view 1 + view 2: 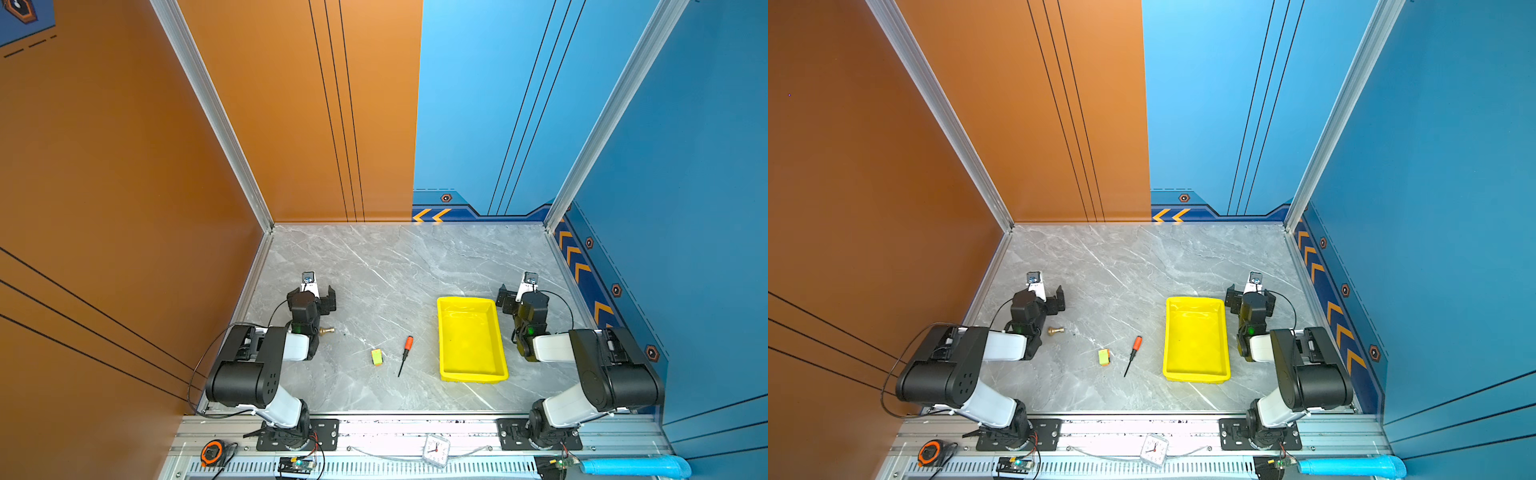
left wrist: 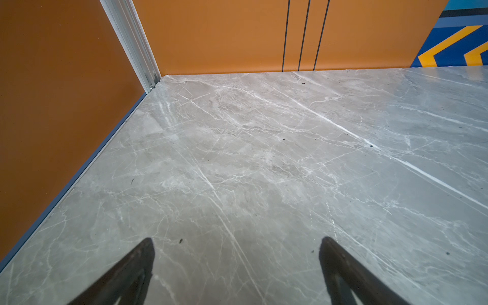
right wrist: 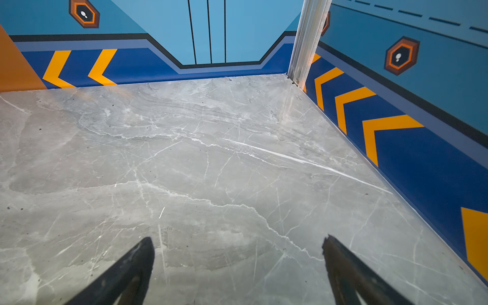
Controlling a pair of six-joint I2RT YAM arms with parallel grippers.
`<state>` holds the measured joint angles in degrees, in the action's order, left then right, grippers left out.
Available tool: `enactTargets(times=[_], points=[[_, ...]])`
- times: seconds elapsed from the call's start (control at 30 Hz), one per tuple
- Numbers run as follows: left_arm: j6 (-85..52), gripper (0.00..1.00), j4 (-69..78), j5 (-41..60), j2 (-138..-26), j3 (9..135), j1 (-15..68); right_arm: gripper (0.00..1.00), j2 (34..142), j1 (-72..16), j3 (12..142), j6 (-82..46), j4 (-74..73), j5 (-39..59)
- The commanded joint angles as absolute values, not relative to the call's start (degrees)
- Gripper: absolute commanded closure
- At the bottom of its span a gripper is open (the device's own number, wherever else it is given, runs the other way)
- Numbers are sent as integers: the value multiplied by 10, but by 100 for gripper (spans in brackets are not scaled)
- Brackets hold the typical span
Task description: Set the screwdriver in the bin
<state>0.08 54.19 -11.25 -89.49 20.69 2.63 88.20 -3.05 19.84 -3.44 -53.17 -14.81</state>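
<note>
The task has not got under way, judging by how things lie. The small screwdriver with an orange-red handle and thin black shaft (image 1: pixel 405 353) lies flat on the grey marble counter (image 1: pixel 374 257), outside the shallow bright yellow rectangular plastic bin (image 1: pixel 471 340). It is near the bin's long side facing the left arm but clearly apart from it, and it runs roughly along that side. The bin itself is empty in both top views. A little yellow-green block (image 1: pixel 377 356) sits just past the screwdriver on the side away from the bin, and a small brass knob-shaped piece (image 1: pixel 327 331) lies farther off the same way. The left claw (image 2: pixel 237 245) is released, its jaws spread wide with only bare counter between them, well apart from the bin. The right claw (image 3: pixel 239 240) is likewise released and empty, near the bin's far corner on its other long side. Everything is left to do: reaching the screwdriver, gripping it, carrying it over the rim and letting it go inside.
</note>
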Motion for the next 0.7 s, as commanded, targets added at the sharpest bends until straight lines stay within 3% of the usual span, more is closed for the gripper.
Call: enactTargets(times=[0.0, 0.4, 0.67], points=[[7, 2, 534, -100, -897, 217, 22, 0, 887, -34, 207, -42, -537, -154], [8, 2, 484, -113, -857, 225, 26, 0, 801, -41, 212, -35, -458, -160], [-18, 2, 294, -120, -739, 259, 31, 0, 684, -57, 233, -39, -323, -168]])
